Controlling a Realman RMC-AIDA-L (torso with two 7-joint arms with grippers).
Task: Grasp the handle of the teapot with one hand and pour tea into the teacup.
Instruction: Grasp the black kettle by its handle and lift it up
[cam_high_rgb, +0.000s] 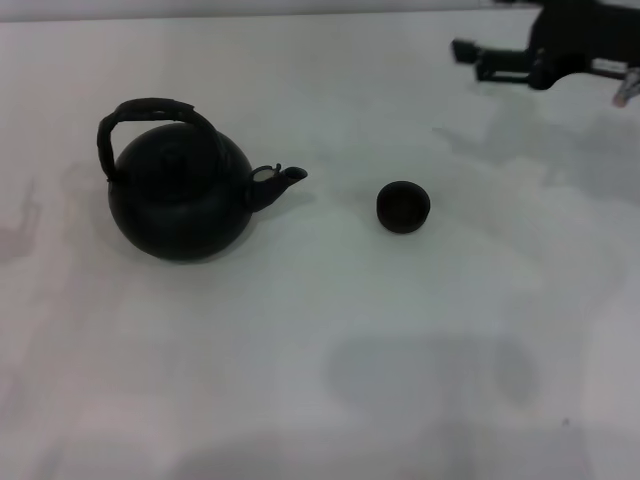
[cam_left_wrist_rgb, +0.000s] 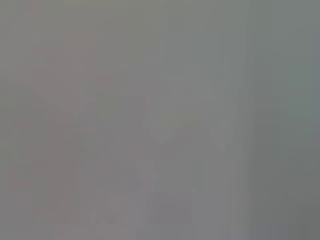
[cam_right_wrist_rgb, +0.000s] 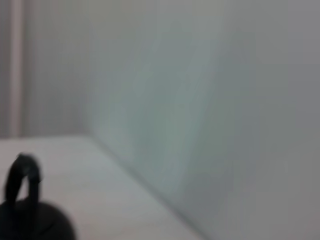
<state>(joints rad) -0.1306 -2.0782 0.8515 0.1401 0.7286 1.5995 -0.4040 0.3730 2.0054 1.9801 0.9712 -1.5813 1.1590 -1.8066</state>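
head: teapot (cam_high_rgb: 180, 195) upright left on table (cam_high_rgb: 330, 370), handle (cam_high_rgb: 150, 112) ungrasped, teacup (cam_high_rgb: 403, 206) just off its spout; right gripper (cam_high_rgb: 480, 58) far right, holds nothing, its opening I cannot tell | left wrist: blank | right wrist: handle far off; I judge nothing done

Teapot (cam_high_rgb: 180, 200) matte black; handle (cam_high_rgb: 150, 112) rough, wrapped; teacup (cam_high_rgb: 403, 207) dull dark; table (cam_high_rgb: 330, 350) smooth white.
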